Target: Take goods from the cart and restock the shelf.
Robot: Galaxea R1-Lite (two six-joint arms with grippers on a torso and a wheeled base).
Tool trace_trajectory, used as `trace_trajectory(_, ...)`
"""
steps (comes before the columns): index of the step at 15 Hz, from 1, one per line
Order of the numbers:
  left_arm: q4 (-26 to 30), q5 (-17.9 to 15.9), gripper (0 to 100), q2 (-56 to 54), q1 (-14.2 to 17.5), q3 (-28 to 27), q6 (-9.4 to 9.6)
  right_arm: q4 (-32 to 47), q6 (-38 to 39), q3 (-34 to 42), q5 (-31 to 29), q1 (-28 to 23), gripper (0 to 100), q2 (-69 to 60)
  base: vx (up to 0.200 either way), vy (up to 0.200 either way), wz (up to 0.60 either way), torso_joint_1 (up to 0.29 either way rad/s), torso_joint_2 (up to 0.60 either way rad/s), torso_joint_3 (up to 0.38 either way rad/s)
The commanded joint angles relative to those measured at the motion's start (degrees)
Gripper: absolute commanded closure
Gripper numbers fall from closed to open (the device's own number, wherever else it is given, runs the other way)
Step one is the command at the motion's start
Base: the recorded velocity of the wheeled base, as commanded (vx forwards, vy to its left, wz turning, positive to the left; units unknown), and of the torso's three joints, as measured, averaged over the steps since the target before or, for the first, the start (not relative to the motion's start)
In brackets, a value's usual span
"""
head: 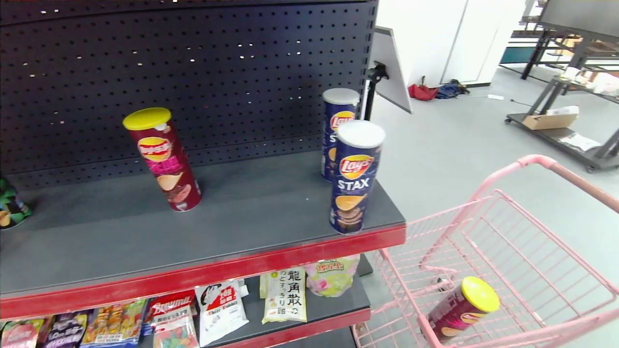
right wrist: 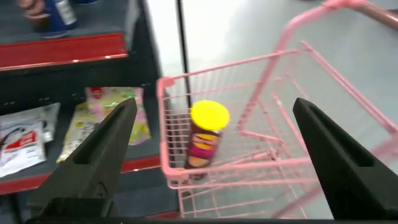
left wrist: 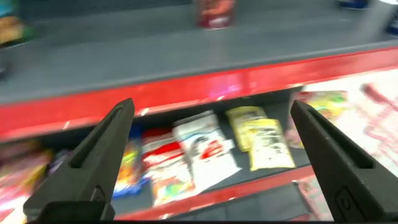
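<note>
**Four on the shelf (head: 242, 208), one in the pink cart (head: 532, 162)**

On the dark shelf stand one maroon chips can (head: 164, 159), two blue chips cans (head: 355, 176) and a green one. A yellow-lidded maroon can (head: 459, 309) leans in the cart corner near the shelf. The left gripper (left wrist: 211, 155) and the right gripper (right wrist: 211, 155) are spread wide, gripping nothing.

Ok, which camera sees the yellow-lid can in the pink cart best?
The right wrist view: the can sits mid-picture, nearly whole, behind the wires of the cart. The head view shows its lid and side, but the cart's rim hides its lower end. The left wrist view faces the shelf and snack bags instead.
</note>
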Motion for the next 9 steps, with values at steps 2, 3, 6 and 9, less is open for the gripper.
trace_trajectory(2,0.0,0.0,0,0.0,0.0,0.0,-0.01,0.0,0.0,0.0,0.0,0.0,0,0.0,0.000,0.000,-0.60,0.005,0.00,0.000)
trace_trajectory(3,0.0,0.0,0,0.0,0.0,0.0,-0.01,0.0,0.0,0.0,0.0,0.0,0,0.0,0.000,0.000,0.00,0.000,0.00,0.000)
trace_trajectory(6,0.0,0.0,0,0.0,0.0,0.0,-0.01,0.0,0.1,0.0,-0.1,0.0,0,0.0,0.000,0.000,0.00,0.000,0.00,0.000)
trace_trajectory(9,0.0,0.0,0,0.0,0.0,0.0,-0.01,0.0,0.1,0.0,-0.1,0.0,0,0.0,0.000,0.000,0.00,-0.024,0.03,0.032)
